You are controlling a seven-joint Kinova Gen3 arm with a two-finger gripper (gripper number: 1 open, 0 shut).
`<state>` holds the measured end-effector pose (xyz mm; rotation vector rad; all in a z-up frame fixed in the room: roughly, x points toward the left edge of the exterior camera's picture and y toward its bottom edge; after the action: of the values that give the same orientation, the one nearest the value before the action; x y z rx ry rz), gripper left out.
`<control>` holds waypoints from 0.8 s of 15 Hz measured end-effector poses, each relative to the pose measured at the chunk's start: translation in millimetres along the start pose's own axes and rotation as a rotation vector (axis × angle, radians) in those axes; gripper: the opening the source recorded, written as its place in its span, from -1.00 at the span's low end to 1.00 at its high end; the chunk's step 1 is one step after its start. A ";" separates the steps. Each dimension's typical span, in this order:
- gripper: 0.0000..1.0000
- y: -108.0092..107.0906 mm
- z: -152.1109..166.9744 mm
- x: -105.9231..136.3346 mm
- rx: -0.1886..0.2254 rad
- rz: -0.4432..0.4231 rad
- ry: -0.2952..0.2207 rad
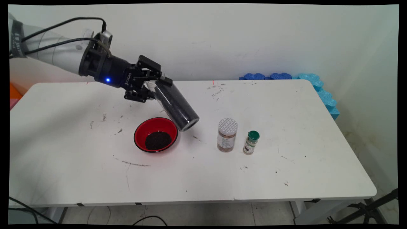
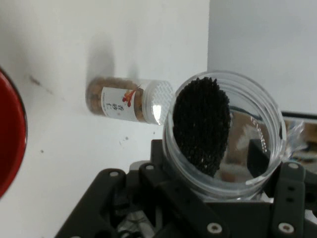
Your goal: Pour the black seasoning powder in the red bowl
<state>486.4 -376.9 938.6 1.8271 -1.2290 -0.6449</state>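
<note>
The white arm reaches in from the upper left, its last link sloping down toward the middle of the tabletop (image 1: 286,178), with black cables looped over it and a small blue light lit on the black wrist. The gripper (image 1: 152,87) is pinched on the open end of a clear jar (image 1: 176,106), one finger above and one below it. The jar is tilted steeply, its closed bottom pointing down and to the right, held in the air above the far right rim of a red bowl (image 1: 155,135) without touching it. The jar is mostly filled with fine black grains. In the hand view the jar (image 2: 223,134) sits between the gripper's (image 2: 218,198) black linkage, its round mouth facing the camera, and the black grains are heaped against one side of the wall while the other side shows clear plastic.

The red bowl stands near the middle of the tabletop, slightly toward the near edge, and holds a low mound of the same black grains.

To the right of the bowl, well apart from it, stands an upright spice jar (image 1: 227,135) with a white perforated lid and brownish contents. Its white label carries small print and a red mark; the hand view shows the spice jar (image 2: 130,101), but the writing cannot be read. Just beside it on the right stands a smaller bottle (image 1: 251,142) with a green cap, its label too small to read.

Grey lettering runs along the gripper's body but cannot be made out with certainty.
</note>
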 end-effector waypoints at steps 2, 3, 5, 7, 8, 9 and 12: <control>-1.00 3.3 0.2 -0.5 0.000 0.095 -0.007; -1.00 4.9 0.3 -0.9 0.000 0.133 -0.010; -1.00 9.5 0.9 -2.4 0.001 0.246 -0.020; -1.00 15.2 2.5 -4.1 0.004 0.364 -0.029; -1.00 16.8 3.1 -4.5 0.004 0.394 -0.031; -1.00 19.3 4.2 -4.9 0.004 0.437 -0.034; -1.00 25.1 7.0 -5.6 0.006 0.547 -0.032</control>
<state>466.3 -378.8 955.9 1.3916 -1.6611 -0.3592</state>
